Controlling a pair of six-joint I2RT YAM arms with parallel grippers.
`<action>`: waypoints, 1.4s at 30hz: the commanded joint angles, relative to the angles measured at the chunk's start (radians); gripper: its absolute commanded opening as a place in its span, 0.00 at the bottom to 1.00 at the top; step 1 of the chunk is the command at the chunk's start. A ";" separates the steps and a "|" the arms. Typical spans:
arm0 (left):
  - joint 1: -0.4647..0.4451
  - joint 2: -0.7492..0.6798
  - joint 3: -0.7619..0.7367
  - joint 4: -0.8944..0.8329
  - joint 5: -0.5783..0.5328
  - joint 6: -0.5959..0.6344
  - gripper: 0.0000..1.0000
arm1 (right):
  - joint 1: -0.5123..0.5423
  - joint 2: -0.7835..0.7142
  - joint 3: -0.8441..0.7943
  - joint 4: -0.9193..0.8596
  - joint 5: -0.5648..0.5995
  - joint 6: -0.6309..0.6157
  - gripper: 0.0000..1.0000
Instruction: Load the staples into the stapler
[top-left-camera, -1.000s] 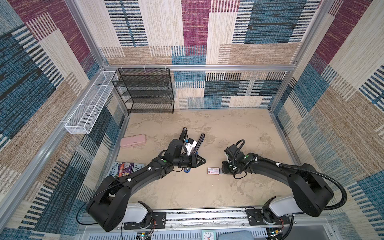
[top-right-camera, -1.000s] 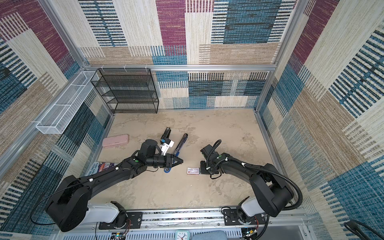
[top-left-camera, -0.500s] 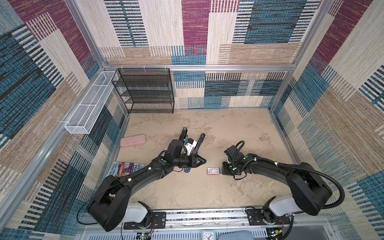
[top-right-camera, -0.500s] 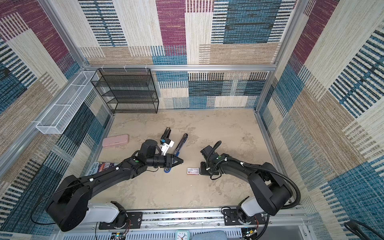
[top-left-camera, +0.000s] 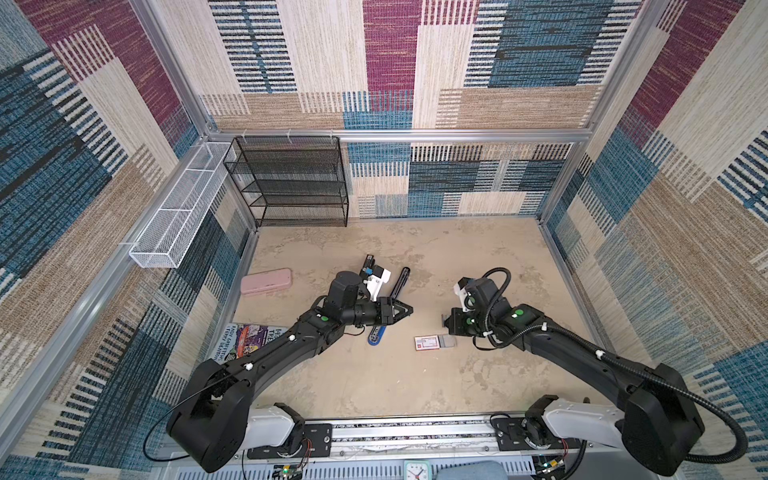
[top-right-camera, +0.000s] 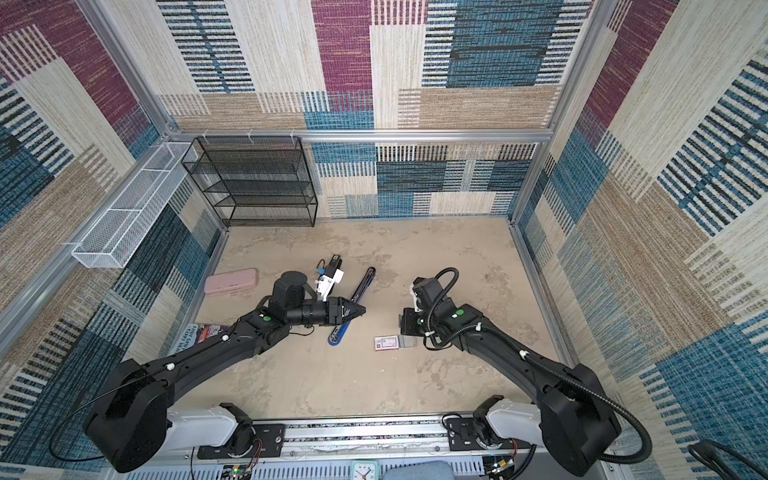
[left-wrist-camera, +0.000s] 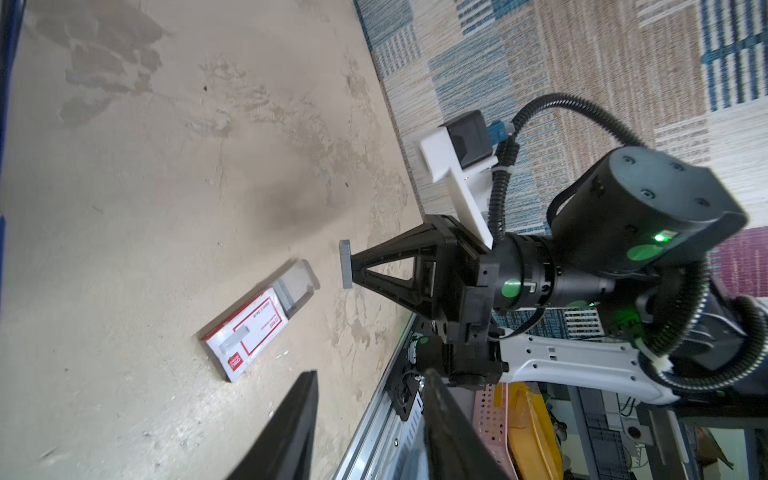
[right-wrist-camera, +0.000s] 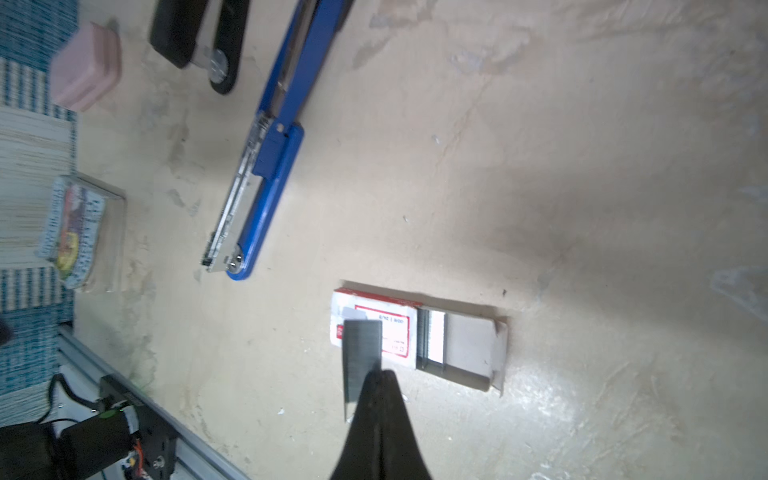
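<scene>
Just changed: the right pincer (right-wrist-camera: 380, 372) has closed fully on a strip of staples (right-wrist-camera: 361, 353) and holds it clear of the tabletop (right-wrist-camera: 540, 166), at lower centre-right of both top views.
Meaning: the pick looks done; carrying the strip to the stapler is probably next.
Box (right-wrist-camera: 397, 336): flat white card with a red-and-pink label; its grey tray (right-wrist-camera: 469, 353) is slid out with more strips inside.
Strip: thin, grey, finely ribbed metal.
Stapler (right-wrist-camera: 270, 166): blue and long, lying open with its shiny channel bare.
Left pincer (left-wrist-camera: 370, 376): about half open, holding nothing, hovering by the stapler.
</scene>
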 joint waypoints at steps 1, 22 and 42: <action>0.021 -0.014 0.008 0.101 0.089 -0.041 0.46 | -0.031 -0.056 -0.021 0.170 -0.248 -0.040 0.00; -0.027 0.068 -0.024 0.599 0.355 -0.266 0.47 | -0.078 -0.114 -0.097 0.614 -0.811 0.082 0.00; -0.038 0.093 -0.035 0.722 0.370 -0.346 0.30 | -0.078 -0.122 -0.123 0.676 -0.820 0.133 0.00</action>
